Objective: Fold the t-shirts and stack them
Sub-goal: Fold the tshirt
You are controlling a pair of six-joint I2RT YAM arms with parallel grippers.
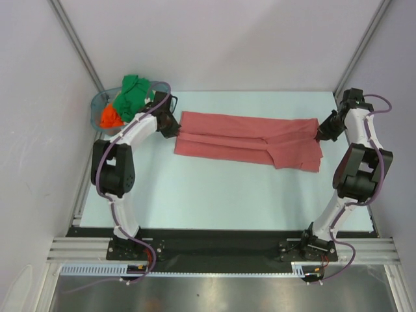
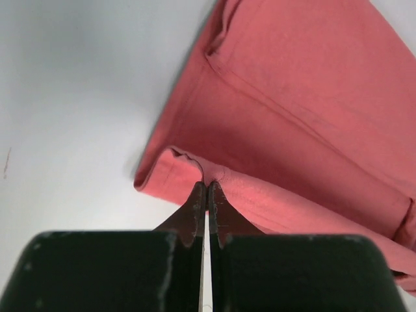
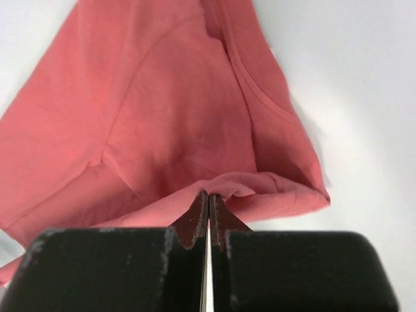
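Observation:
The salmon-red t-shirt (image 1: 247, 140) lies stretched across the table as a long folded band. My left gripper (image 1: 170, 123) is shut on the shirt's left end; the left wrist view shows its tips (image 2: 207, 188) pinching the cloth edge (image 2: 273, 130). My right gripper (image 1: 323, 130) is shut on the shirt's right end; the right wrist view shows its tips (image 3: 209, 197) pinching a fold of the cloth (image 3: 169, 110). A green t-shirt (image 1: 133, 94) and an orange t-shirt (image 1: 109, 118) sit bunched in the tub. No beige shirt shows.
A clear blue-tinted tub (image 1: 95, 104) stands at the far left corner, just behind the left arm. Grey walls close the table at the back and both sides. The black rail with the arm bases (image 1: 221, 244) runs along the near edge.

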